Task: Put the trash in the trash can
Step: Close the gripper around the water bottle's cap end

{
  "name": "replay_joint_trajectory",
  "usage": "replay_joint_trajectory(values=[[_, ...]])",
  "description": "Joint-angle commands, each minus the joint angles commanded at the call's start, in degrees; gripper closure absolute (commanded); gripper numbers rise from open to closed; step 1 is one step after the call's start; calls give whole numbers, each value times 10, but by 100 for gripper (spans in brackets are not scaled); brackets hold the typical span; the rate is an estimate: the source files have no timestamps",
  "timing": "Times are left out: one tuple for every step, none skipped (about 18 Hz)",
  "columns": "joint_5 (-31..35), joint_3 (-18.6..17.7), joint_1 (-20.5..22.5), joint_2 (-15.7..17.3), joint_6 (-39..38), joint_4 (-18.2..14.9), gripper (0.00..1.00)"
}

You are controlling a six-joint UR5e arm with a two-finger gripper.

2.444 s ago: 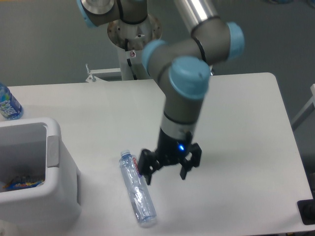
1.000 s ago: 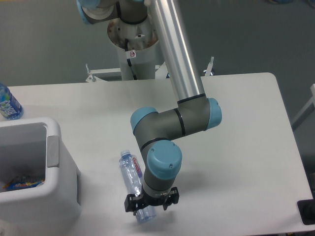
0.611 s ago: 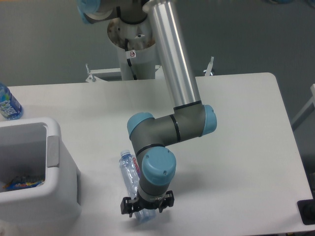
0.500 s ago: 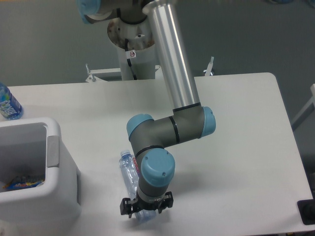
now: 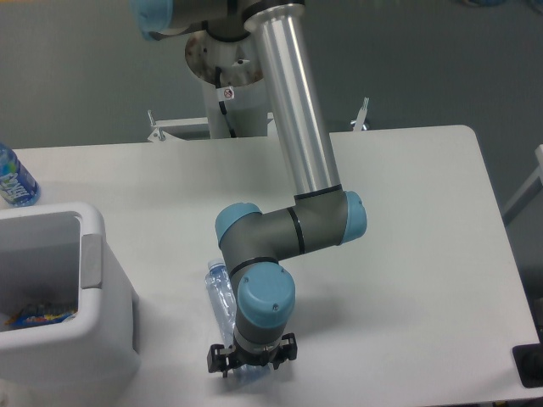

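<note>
Step in hand looks like the pickup of the crushed bottle [image 5: 222,297]; it lies on the desk [image 5: 407,220] just right of the trash can [image 5: 59,335], lower end hidden under the arm; claw [image 5: 251,359] is low over that end w/ jaws spread either side, not yet closed on it as far as I can tell; snack wrapper [image 5: 36,315] already sits in the trash can; next move prob. needs jaws closing, a lift, then carry left over the can's rim.

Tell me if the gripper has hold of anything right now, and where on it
It holds nothing. The gripper straddles the bottom end of the crushed clear bottle, which lies on the table, but the fingers have not closed on it.
</note>
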Motion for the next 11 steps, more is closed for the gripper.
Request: replay_joint_trajectory(values=[[6, 0, 0, 0, 0, 2, 3], [13, -1, 0, -1, 0, 3, 8], [17, -1, 0, 0, -1, 3, 13], [18, -1, -1, 0, -1, 3, 19], [18, -2, -2, 1, -1, 3, 25], [18, -2, -2, 2, -1, 3, 30], [18, -2, -2, 2, -1, 3, 34], [18, -2, -2, 2, -1, 2, 36], [19, -2, -2, 3, -1, 2, 38], [19, -2, -2, 3, -1, 2, 38], [20, -3, -2, 4, -1, 2, 38]])
